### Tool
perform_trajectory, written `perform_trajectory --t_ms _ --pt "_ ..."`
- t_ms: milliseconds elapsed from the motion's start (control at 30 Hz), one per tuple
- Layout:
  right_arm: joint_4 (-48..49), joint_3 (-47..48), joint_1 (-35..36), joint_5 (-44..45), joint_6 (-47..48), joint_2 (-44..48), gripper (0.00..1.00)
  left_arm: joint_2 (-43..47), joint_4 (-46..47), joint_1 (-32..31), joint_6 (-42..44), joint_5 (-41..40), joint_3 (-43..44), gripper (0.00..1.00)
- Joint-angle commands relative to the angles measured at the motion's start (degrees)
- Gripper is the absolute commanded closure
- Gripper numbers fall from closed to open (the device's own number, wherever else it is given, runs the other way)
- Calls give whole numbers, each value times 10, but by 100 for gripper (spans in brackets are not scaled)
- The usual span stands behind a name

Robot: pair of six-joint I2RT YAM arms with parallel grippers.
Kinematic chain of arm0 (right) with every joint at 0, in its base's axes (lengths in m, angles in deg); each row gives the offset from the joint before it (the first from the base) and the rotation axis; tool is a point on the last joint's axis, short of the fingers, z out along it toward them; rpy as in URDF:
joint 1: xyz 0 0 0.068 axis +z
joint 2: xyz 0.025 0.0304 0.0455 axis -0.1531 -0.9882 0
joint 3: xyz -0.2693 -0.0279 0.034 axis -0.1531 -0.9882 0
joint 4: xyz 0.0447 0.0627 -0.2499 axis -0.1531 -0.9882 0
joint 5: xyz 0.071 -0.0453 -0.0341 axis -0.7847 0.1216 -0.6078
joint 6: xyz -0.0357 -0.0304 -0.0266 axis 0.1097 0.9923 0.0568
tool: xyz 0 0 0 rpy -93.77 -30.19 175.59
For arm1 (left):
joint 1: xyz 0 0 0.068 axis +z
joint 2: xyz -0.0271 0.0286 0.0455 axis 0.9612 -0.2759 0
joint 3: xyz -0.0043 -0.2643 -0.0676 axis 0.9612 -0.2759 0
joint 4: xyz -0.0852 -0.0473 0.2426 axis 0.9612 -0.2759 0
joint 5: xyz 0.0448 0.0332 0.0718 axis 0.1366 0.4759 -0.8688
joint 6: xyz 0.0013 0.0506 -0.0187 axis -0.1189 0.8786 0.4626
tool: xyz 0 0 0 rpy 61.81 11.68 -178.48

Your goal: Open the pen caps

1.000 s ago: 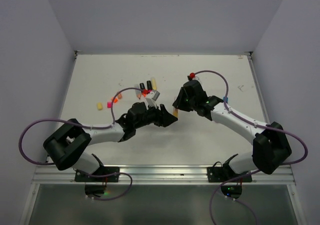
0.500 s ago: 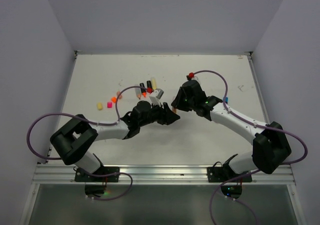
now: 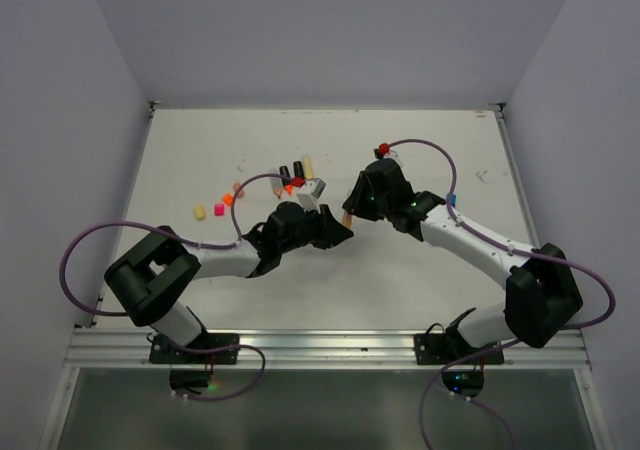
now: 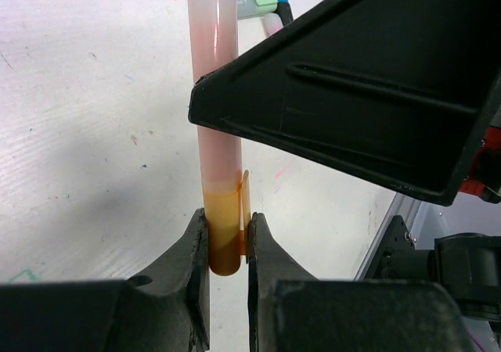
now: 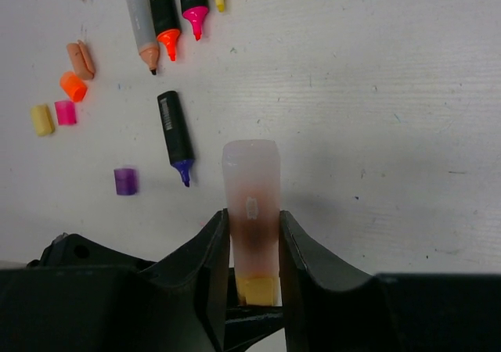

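Observation:
A pale pink translucent pen [image 5: 252,188] is held above the table between both arms. My right gripper [image 5: 254,231] is shut on its body. My left gripper [image 4: 228,238] is shut on the amber-yellow pen cap [image 4: 222,231] at the pen's end; that cap [image 5: 258,289] also shows below the right fingers. In the top view the left gripper [image 3: 341,233] and right gripper [image 3: 351,210] meet at mid-table. Loose pen caps lie at the left: peach [image 5: 81,60], orange [image 5: 73,86], pink [image 5: 66,112], yellow [image 5: 41,120] and purple [image 5: 125,181].
Several uncapped highlighters [image 5: 164,12] lie in a row, with one black purple-tipped one [image 5: 175,133] nearer. The same row [image 3: 296,175] sits behind the left gripper. A pale pen with a light green cap [image 4: 264,1] lies farther off, beside a blue thing.
My left gripper has moved right, up to the pen in the right gripper, and closed on its cap. The right arm has barely moved.

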Motion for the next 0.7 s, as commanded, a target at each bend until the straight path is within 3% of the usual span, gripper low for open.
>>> perform_trajectory --t_ms 0,200,300,333,433,667 --pt "56 5 5 -26 -1 6 69 14 19 -8 20 6 21 100" --pt "53 24 7 -34 10 -30 50 33 18 -8 27 6 15 100" --pt "62 29 6 -37 10 -42 53 41 16 -8 27 4 12 100" --pt "60 32 6 -38 13 -47 55 47 16 -8 27 4 8 100" --pt "65 36 6 -41 14 -60 100 57 14 -8 30 3 6 100" --pt "45 108 1 20 38 -94 100 85 -8 -8 39 -15 -26 100"
